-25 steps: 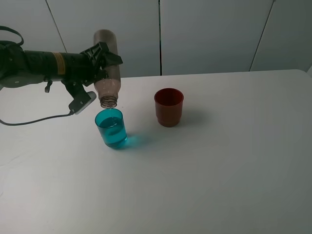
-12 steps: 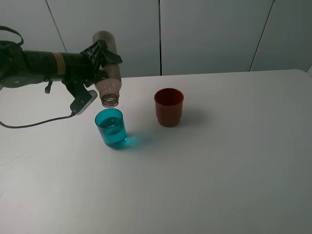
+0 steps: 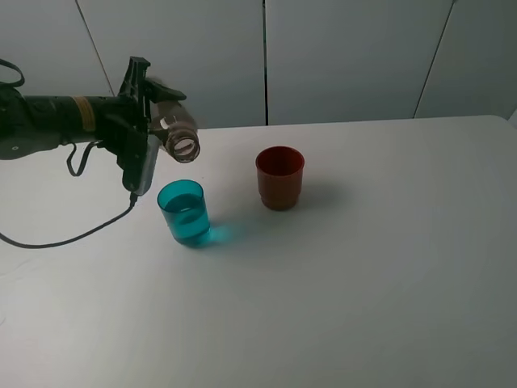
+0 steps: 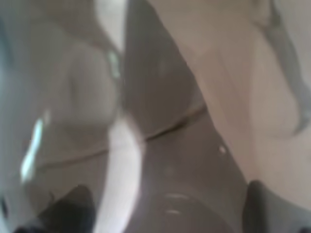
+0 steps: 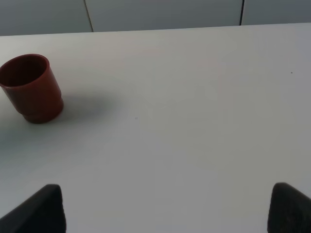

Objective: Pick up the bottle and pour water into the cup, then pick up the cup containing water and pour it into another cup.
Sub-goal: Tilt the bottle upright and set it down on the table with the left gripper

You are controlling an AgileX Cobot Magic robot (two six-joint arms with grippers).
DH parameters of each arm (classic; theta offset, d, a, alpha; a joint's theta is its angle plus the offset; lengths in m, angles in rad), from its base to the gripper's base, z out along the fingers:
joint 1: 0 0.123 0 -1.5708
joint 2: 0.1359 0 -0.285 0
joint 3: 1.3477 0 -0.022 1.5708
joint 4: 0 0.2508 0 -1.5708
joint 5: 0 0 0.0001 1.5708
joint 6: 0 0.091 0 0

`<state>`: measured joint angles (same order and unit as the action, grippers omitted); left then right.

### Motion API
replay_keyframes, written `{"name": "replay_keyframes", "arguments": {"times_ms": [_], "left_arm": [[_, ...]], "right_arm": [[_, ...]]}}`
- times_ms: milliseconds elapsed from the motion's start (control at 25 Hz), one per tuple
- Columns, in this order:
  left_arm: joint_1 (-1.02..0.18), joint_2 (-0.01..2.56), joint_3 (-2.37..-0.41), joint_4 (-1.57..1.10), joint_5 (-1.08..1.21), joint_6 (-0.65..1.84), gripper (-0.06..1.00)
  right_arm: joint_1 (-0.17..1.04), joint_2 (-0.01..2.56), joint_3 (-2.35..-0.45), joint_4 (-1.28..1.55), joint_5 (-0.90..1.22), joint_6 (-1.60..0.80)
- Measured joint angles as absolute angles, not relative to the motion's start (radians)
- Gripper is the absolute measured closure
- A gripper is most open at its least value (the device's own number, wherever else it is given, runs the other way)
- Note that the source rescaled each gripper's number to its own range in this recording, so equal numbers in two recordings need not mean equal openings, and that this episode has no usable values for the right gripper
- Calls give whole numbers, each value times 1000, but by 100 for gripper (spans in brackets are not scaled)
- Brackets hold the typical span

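Observation:
The smoky grey-brown bottle [image 3: 176, 133] hangs roughly level above the table at the left, its open mouth turned toward the exterior high camera. My left gripper [image 3: 148, 115] is shut on its body. The bottle [image 4: 160, 145] fills the blurred left wrist view. Just below and in front of the mouth stands the teal cup [image 3: 185, 212], upright with water in it. The dark red cup [image 3: 279, 177] stands upright to its right and is also in the right wrist view [image 5: 31, 87]. My right gripper [image 5: 167, 211] is open over bare table, far from both cups.
A black cable [image 3: 65, 239] trails from the left arm across the white table [image 3: 363, 283] at the left. Grey wall panels [image 3: 347, 56] stand behind the table's far edge.
The left wrist has rolled and lifted the bottle from mouth-down over the teal cup to about level. The cups have not moved.

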<state>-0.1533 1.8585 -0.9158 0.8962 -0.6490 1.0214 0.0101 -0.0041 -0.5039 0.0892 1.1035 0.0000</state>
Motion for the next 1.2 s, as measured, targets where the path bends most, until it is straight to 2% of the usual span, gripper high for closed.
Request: {"name": "replay_keyframes", "arguments": {"times_ms": [520,840,1200], "left_arm": [[-42,1825,-912,873,-665,122,94],[2,1833,-912,946,-745,-213,94],[54,1971,-956,1100,-917,-477,94]], "right_arm": [[10,-4,-504,89,1104,0],[10,-4,-504,89,1104,0],[10,-4,-504,89,1104,0]]}}
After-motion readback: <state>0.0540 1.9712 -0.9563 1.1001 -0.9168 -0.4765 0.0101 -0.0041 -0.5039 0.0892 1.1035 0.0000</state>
